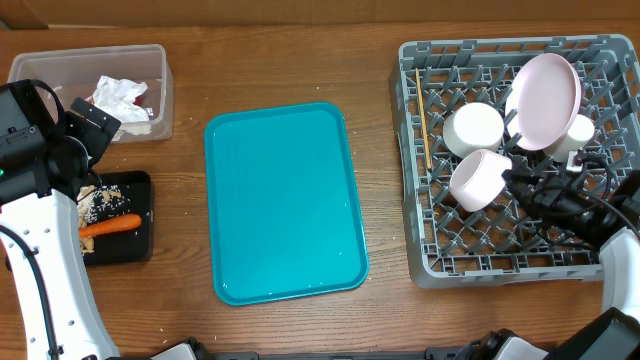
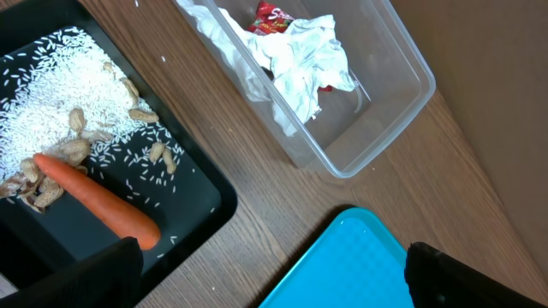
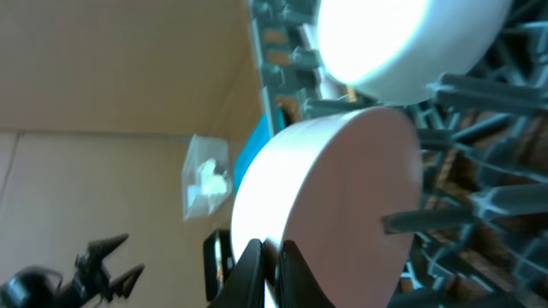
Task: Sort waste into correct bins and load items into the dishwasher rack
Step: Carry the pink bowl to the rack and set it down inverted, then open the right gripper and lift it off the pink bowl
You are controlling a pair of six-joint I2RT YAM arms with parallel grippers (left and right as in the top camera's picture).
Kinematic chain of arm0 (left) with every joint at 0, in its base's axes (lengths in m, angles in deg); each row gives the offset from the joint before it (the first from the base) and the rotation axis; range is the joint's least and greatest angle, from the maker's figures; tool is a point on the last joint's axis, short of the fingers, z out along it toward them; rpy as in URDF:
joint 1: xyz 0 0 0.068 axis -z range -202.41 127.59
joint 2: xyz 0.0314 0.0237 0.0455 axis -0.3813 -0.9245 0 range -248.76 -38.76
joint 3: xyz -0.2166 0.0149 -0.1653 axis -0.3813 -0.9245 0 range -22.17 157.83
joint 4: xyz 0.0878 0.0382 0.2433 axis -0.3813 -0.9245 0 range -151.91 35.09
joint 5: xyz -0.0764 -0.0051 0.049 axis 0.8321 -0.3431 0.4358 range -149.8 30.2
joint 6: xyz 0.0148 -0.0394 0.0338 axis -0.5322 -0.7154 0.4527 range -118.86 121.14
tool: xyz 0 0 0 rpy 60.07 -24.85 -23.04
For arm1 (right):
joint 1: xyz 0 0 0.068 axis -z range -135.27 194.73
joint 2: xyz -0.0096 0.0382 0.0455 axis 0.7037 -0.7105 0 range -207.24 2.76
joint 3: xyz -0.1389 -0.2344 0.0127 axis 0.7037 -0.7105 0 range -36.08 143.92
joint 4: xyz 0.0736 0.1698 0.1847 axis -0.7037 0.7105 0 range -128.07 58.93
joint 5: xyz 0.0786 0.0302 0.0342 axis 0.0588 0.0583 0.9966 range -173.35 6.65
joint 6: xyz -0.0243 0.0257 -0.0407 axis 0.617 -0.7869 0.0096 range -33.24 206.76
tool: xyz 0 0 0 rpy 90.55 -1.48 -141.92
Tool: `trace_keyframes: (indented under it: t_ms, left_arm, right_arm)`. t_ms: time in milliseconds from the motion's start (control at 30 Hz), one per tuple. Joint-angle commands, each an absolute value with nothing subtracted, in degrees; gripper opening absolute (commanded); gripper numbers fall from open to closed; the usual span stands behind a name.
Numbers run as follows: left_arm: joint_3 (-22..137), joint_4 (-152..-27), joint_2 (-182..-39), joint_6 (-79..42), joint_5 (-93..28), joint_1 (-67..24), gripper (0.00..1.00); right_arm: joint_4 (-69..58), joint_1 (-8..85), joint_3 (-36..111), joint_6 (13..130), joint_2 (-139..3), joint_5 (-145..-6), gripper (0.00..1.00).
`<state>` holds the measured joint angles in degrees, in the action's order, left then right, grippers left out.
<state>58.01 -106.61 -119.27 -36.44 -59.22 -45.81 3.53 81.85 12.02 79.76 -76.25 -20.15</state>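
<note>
Bowl (image 1: 478,178) pinched at rim by right gripper (image 3: 272,267) inside rack (image 1: 430,255); left gripper (image 2: 274,275) spread wide, empty, near black tray (image 2: 216,204).

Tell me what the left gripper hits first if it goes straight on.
Probably the bare wooden table, in the gap between the black tray and the teal tray. The open left gripper points there; depth is unclear.

Robot test bench posing as dish-clearing station: wood-grain table (image 1: 375,90) carrying teal serving tray (image 1: 285,205); grey dishwasher rack (image 1: 412,170) sitting right of tray; clear tub (image 1: 60,70), black tray (image 1: 130,245) sitting left; left arm (image 1: 45,250), right arm (image 1: 625,275) flanking.
</note>
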Motion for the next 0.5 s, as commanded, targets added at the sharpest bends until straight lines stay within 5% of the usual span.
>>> trace_keyframes:
  t_ms: [0,200,467]
  left_arm:
    - [58.23,-106.57,-119.11,-37.01,-60.03,-46.01,1.0]
    - [58.23,-106.57,-119.11,-37.03,-60.03,-46.01,1.0]
    - [58.23,-106.59,-119.11,-37.01,-60.03,-46.01,1.0]
  right_arm:
    - [9.08,82.53,20.13,75.87,-75.68,-42.33,0.04]
    - [26.44,82.51,36.83,71.1,-75.68,-67.75,0.14]
    - [32.34,76.12,41.5,70.23,-74.72,-66.88,0.2]
